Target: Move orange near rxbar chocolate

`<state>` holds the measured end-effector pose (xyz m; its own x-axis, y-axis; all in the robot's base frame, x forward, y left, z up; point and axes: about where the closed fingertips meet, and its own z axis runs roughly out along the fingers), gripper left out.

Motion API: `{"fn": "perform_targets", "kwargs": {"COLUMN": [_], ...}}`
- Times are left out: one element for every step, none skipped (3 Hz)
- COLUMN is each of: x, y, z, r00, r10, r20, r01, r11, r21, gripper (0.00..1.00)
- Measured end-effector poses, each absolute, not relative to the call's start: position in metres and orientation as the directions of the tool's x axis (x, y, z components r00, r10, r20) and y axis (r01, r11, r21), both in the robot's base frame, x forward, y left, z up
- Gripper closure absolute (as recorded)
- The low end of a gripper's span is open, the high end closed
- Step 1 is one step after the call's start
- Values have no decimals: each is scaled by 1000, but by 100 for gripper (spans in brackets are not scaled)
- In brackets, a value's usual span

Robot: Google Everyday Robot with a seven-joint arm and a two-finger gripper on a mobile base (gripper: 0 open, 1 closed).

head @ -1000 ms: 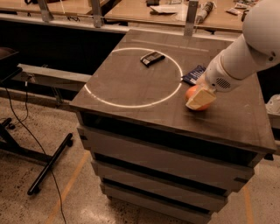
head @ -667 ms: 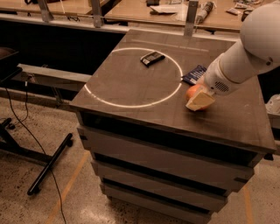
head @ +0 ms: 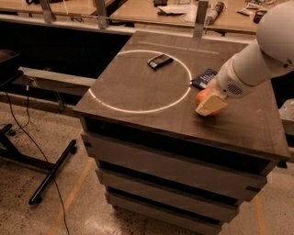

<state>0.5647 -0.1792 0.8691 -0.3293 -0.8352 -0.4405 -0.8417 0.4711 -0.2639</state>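
Observation:
The orange (head: pixel 201 97) rests on the dark table top (head: pixel 138 92), at the right just outside the white circle. My gripper (head: pixel 211 103) reaches down from the right on the white arm and is shut on the orange. Its pale finger (head: pixel 212 104) covers the front of the fruit. The rxbar chocolate (head: pixel 160 61), a flat black bar, lies inside the far part of the circle, well to the left of and behind the orange.
A dark blue packet (head: pixel 203 78) lies just behind the orange, at the circle's right edge. The white circle (head: pixel 140 81) is marked on the table top. Wooden benches (head: pixel 183 13) with clutter stand behind. A black stand's legs (head: pixel 50 172) lie on the floor at left.

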Motion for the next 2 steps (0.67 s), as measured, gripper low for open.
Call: {"fn": "perform_targets", "kwargs": {"x": [569, 583], "y": [-179, -179], "z": [880, 904], "r00": [-310, -266], "r10": [-822, -804], "r20": [-478, -531], "r01": [-841, -825], "r11": [471, 475], "r21": [-266, -306], "gripper": [100, 100]}}
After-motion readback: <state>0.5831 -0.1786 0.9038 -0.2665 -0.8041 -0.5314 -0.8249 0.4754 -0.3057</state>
